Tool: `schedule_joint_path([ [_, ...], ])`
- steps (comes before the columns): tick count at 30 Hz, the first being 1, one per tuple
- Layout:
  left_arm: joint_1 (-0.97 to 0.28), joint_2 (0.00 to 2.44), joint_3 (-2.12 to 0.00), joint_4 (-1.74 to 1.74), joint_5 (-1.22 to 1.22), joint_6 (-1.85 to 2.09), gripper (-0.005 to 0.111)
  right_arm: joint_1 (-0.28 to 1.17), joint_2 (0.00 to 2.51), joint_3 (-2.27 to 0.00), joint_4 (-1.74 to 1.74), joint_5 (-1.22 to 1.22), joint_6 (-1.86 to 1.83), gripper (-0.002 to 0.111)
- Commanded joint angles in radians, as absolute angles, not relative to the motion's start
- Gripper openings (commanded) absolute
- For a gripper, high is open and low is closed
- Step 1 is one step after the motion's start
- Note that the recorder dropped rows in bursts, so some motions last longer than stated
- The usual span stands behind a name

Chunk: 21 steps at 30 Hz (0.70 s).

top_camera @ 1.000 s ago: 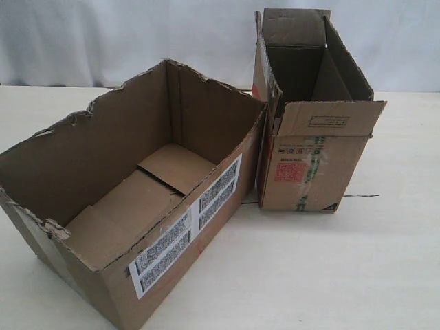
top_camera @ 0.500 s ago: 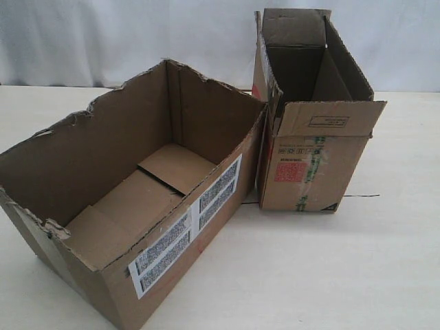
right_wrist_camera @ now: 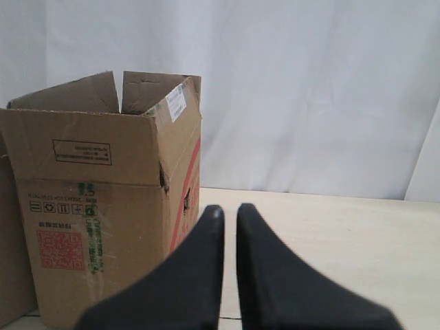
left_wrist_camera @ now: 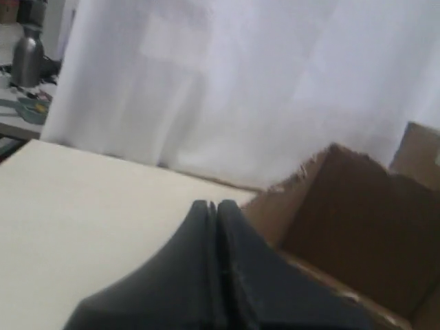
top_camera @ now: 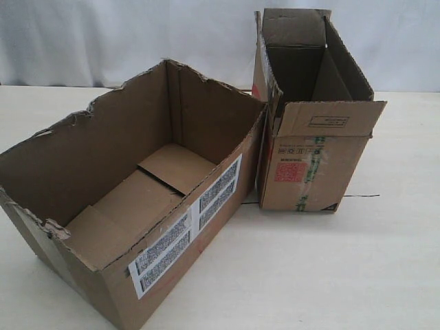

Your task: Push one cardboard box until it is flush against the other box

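Observation:
The cardboard box (top_camera: 165, 244), wide and low with a torn rim and white barcode labels, stands open on the left of the pale table (top_camera: 330, 268). It is turned at an angle to the other box (top_camera: 309, 161), the taller carton with a red label and green tape. Their far corners nearly meet, and a wedge-shaped gap widens toward the front. Neither gripper shows in the exterior view. My left gripper (left_wrist_camera: 216, 205) is shut and empty, beside the torn rim of the cardboard box (left_wrist_camera: 357, 227). My right gripper (right_wrist_camera: 230, 210) stands narrowly open and empty, well short of the other box (right_wrist_camera: 103, 206).
A white curtain (top_camera: 137, 34) hangs behind the table. A thin black line (top_camera: 361, 196) runs across the tabletop by the taller carton. A desk with clutter (left_wrist_camera: 27, 55) shows past the curtain's edge in the left wrist view.

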<state>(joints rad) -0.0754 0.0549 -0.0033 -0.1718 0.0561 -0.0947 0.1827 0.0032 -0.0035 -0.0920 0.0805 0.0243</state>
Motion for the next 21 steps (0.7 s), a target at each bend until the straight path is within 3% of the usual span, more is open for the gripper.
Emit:
schedule_joint_path([
  [1, -0.200, 0.216, -0.003, -0.170, 0.060, -0.052, 0.000, 0.176, 0.000, 0.000, -0.089, 0.079, 0.021, 0.005],
  [16, -0.563, 0.774, -0.113, -0.167, 0.066, 0.000, 0.000, 0.176, 0.000, 0.000, -0.089, 0.079, 0.021, 0.005],
  [21, -0.618, 0.917, -0.147, -0.161, 0.000, 0.031, 0.000, 0.176, 0.000, 0.000, -0.089, 0.079, 0.021, 0.005],
])
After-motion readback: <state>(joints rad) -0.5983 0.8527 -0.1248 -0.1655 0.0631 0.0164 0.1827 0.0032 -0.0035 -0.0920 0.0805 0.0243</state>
